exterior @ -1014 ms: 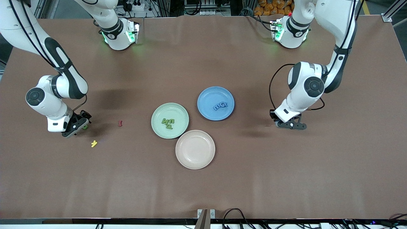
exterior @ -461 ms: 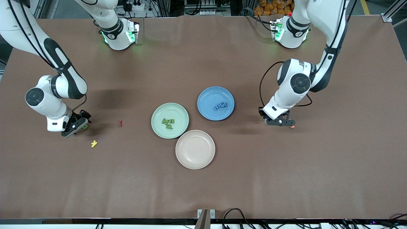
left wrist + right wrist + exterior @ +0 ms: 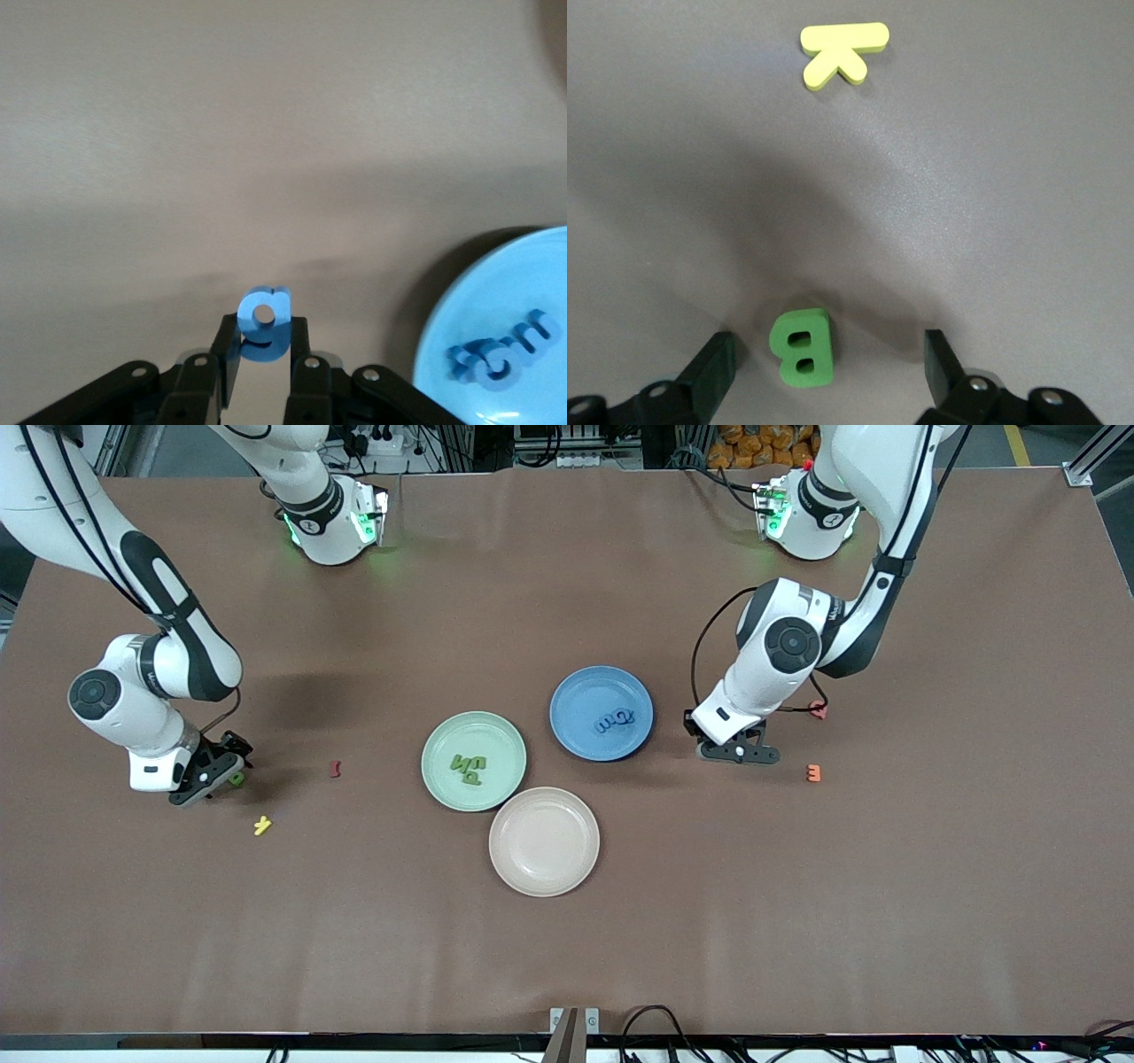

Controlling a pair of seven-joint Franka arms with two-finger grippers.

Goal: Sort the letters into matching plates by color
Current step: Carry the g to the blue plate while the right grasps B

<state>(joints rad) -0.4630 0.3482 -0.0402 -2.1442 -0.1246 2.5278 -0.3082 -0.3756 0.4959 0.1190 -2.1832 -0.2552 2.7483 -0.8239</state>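
The pale green plate [image 3: 496, 735] holds green letters [image 3: 468, 767]. The blue plate [image 3: 585, 686] holds blue letters [image 3: 614, 720]. My left gripper [image 3: 740, 755] hangs over the table just beside the blue plate, toward the left arm's end. In the left wrist view it [image 3: 263, 350] is shut on a blue letter g [image 3: 263, 319], with the blue plate's rim [image 3: 496, 283] close by. My right gripper [image 3: 213, 771] is low at the right arm's end. It [image 3: 831, 365] stands open around a green letter B [image 3: 803, 347] lying flat on the table, touching neither finger.
An empty beige plate [image 3: 544, 841] sits nearer the front camera, touching the green plate. A yellow letter [image 3: 262, 825] and a red letter [image 3: 335, 768] lie near the right gripper. An orange letter [image 3: 813, 773] and a pink one [image 3: 818, 710] lie toward the left arm's end.
The left arm has carried the blue letter toward the blue plate, uncovering the orange letter. The right gripper has stayed over the green B.
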